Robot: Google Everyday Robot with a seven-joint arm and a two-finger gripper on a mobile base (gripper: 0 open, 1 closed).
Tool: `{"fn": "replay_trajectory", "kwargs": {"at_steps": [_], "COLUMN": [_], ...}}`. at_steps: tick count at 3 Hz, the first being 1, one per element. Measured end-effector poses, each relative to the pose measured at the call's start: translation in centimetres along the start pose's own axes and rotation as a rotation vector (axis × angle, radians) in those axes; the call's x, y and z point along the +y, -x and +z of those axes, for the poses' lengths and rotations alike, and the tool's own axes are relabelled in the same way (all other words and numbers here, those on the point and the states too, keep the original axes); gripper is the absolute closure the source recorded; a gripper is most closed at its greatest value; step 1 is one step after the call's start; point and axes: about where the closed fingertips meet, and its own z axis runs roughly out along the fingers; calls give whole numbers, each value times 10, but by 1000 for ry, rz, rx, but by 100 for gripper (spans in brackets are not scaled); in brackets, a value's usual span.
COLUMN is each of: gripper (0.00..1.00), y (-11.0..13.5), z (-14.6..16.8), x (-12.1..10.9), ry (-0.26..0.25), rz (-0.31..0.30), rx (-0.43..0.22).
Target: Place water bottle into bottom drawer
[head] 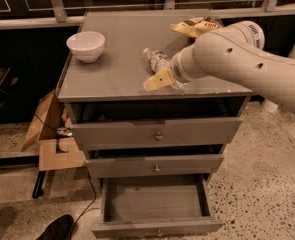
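The water bottle (156, 59) lies on its side on the grey cabinet top (117, 69), white cap pointing back left. My gripper (163, 75) is at the bottle's near end, low over the top, with my big white arm (237, 59) reaching in from the right and hiding part of the bottle. The bottom drawer (157, 228) is pulled out below, and its inside looks empty.
A white bowl (86, 45) stands at the cabinet's back left. A yellow snack bag (197, 26) lies at the back right. The two shallower drawers (157, 134) sit above the open one. Cardboard (47, 134), a cable and a dark shoe (57, 228) are on the floor at left.
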Motion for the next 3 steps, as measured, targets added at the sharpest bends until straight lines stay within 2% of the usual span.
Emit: {"fn": "replay_trajectory", "kwargs": {"at_steps": [1,2,3], "gripper": [2,17,40], "y": [-2,-2,-2], "z": [9,10,10], "x": [0,0,0], "ry": [3,3,3], "rz": [9,10,10], "rx": [7,8,8]}}
